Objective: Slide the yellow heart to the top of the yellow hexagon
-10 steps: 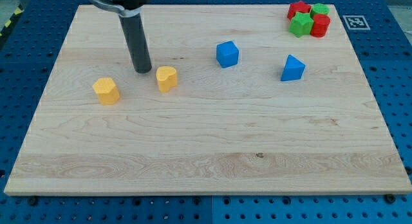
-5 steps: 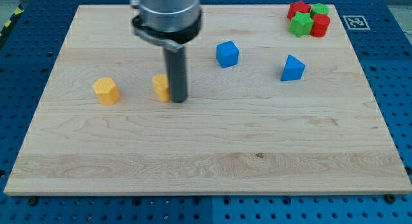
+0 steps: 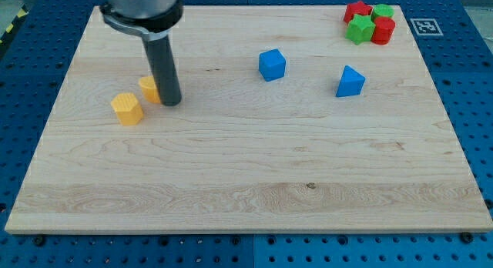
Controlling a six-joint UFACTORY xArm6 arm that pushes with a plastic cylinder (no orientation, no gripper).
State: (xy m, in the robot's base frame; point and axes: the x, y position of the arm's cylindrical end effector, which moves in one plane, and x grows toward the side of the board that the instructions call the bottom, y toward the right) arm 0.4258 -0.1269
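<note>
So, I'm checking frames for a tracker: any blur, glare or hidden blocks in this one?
Camera view: sharp and evenly lit, with no glare on the board; my tip throws only a faint shadow; the rod covers the right part of the yellow heart; the yellow hexagon shows whole.

A wooden board (image 3: pixel 246 183) is laid on a pegboard table (image 3: pixel 481 106). Near the board's left side, the yellow hexagon (image 3: pixel 126 108) is placed, with the yellow heart (image 3: pixel 149 88) just above and to its right. My tip (image 3: pixel 171 103) is set against the heart's right side (the heart is partly hidden by the rod). Toward the centre, the blue cube (image 3: pixel 272 65) is found, with the blue triangular block (image 3: pixel 350 82) to its right. A cluster of four blocks (image 3: pixel 369 22) is packed into the top right corner.
</note>
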